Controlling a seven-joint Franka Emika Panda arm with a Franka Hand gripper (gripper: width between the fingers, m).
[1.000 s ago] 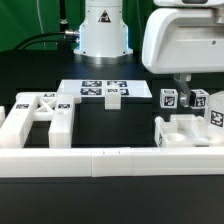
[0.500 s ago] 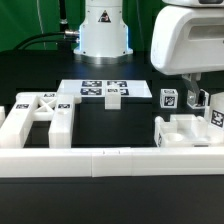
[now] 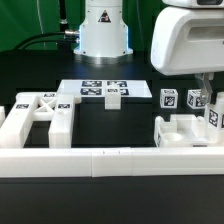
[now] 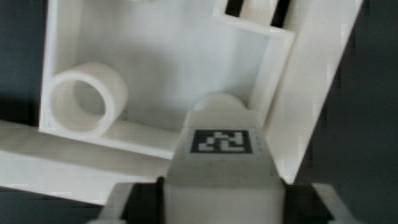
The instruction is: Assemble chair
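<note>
**Assembly scene, one arm.** The black counter (image 3: 120,128) carries every part. The arm (image 3: 186,40) hangs over the exterior view's right side, and one finger (image 3: 203,85) is lowered among the tagged blocks there.

- The long white border rail (image 3: 105,160) lies well below the jaws, across the front of the counter.
- The ladder-like chair frame (image 3: 35,115) lies flat, well apart from the jaws, towards the exterior view's left.
- The boxy chair part (image 3: 183,130) sits just beneath the jaws.
- The marker board (image 3: 92,88) lies flat, well towards the exterior view's left of the jaws, with a small tagged piece (image 3: 113,96) at its front edge.
- One tagged block (image 3: 197,98) stands just beside the lowered finger, and a second block (image 3: 169,98) stands near it, further towards the exterior view's left.
- A tagged bar (image 3: 215,118) is seen at the picture's edge, between the jaws.

In the wrist view, a tagged bar (image 4: 222,150) is seen between the jaws, flanked by the grey fingers (image 4: 139,205). It is clamped. A panel with a round hole (image 4: 164,70) lies beyond the jaws.
</note>
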